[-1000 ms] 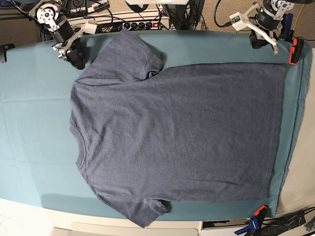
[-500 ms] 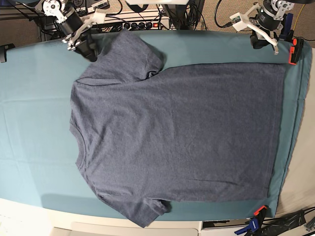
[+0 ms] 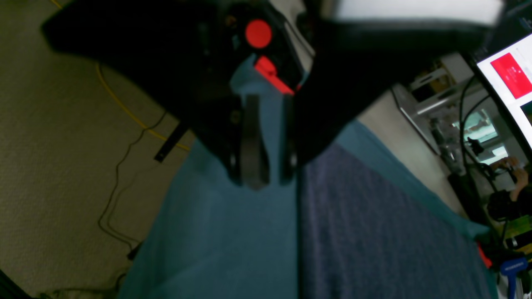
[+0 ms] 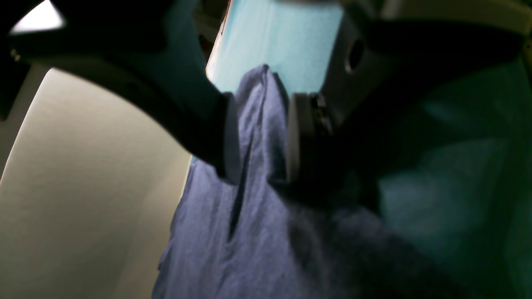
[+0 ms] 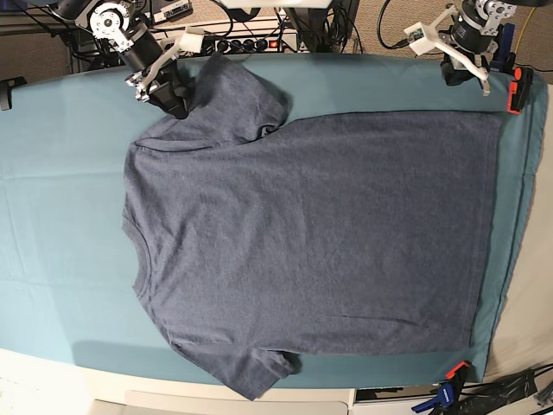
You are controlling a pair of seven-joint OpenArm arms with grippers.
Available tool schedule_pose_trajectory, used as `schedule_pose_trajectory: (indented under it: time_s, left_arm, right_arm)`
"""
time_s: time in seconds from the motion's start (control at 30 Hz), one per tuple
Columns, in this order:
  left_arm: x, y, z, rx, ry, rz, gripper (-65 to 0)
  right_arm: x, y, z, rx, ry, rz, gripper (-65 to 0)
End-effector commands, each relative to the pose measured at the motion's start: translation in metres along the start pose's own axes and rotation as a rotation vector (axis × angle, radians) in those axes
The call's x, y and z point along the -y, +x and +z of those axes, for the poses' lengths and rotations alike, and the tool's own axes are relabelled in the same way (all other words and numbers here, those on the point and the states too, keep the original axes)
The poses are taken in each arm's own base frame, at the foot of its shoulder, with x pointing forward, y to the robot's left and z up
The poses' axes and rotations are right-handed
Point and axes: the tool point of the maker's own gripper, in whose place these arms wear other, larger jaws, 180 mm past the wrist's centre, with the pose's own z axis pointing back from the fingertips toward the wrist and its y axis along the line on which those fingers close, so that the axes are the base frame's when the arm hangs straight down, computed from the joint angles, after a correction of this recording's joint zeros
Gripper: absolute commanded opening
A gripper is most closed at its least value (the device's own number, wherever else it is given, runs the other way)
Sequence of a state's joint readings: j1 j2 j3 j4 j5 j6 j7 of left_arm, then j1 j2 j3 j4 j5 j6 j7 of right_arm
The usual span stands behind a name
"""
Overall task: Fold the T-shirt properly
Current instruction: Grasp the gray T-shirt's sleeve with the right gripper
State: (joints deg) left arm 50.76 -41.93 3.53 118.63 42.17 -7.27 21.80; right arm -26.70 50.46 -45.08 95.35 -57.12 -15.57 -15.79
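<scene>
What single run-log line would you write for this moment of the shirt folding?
stage: first grasp | T-shirt: flat, unfolded on teal cloth | right hand: at sleeve edge, fingers partly open above fabric | left hand: closed above cloth, beside hem corner

The right arm reaches in from the far edge, its wrist angled down and inward so the right gripper (image 5: pixel 175 97) sits low at the T-shirt (image 5: pixel 311 233) sleeve; in the right wrist view its two fingers (image 4: pixel 297 137) stand partly open with the fabric visible below them. The left arm stays near the opposite far corner, the left gripper (image 3: pixel 266 166) hovering with its jaws apparently closed, nothing between them, though the view is dim.
</scene>
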Motion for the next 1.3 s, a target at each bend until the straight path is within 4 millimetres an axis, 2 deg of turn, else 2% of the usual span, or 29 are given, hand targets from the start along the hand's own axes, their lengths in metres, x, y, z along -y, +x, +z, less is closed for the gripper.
schedule_pose_trajectory:
  time_s: [0.0,0.1,0.17,0.37,0.53,0.7,0.9,1.03,1.17,1.27]
  left_arm:
    - [-0.006,0.001,0.003,0.010,0.020,-0.006,-54.8]
    - [-0.006,0.002,0.002,0.011,0.021,-0.007,-54.8]
    - [-0.006,0.002,0.002,0.013,0.021,-0.006,-54.8]
    - [-0.006,0.002,0.002,0.013,0.021,-0.006,-54.8]
    - [-0.006,0.002,0.003,0.012,0.020,-0.005,-54.8]
    - [-0.006,0.002,0.003,0.011,0.020,-0.005,-54.8]
    - [-0.006,0.001,0.003,0.005,0.019,-0.002,-54.8]
    - [-0.006,0.001,0.003,0.005,0.019,-0.002,-54.8]
    - [-0.004,0.001,0.002,0.007,0.009,0.021,-54.8]
    - [-0.003,0.001,0.002,0.008,0.005,0.028,-54.8]
  right_arm:
    - [-0.058,-0.008,0.015,-0.039,0.272,0.019,-41.5]
    - [-0.056,-0.020,0.015,-0.093,0.264,0.044,-41.6]
    - [-0.054,-0.021,0.014,-0.093,0.259,0.043,-41.6]
    - [-0.059,0.007,0.014,-0.013,0.280,0.018,-41.6]
    - [-0.051,0.026,0.008,0.014,0.254,-0.016,-41.6]
    - [-0.037,0.022,-0.006,-0.008,0.212,-0.039,-41.6]
    - [-0.034,0.019,-0.008,-0.016,0.205,-0.042,-41.7]
    - [-0.031,0.016,-0.010,-0.025,0.197,-0.039,-47.1]
    - [-0.034,0.011,-0.008,-0.054,0.210,-0.028,-47.0]
    - [-0.049,0.008,-0.001,-0.063,0.286,-0.002,-47.0]
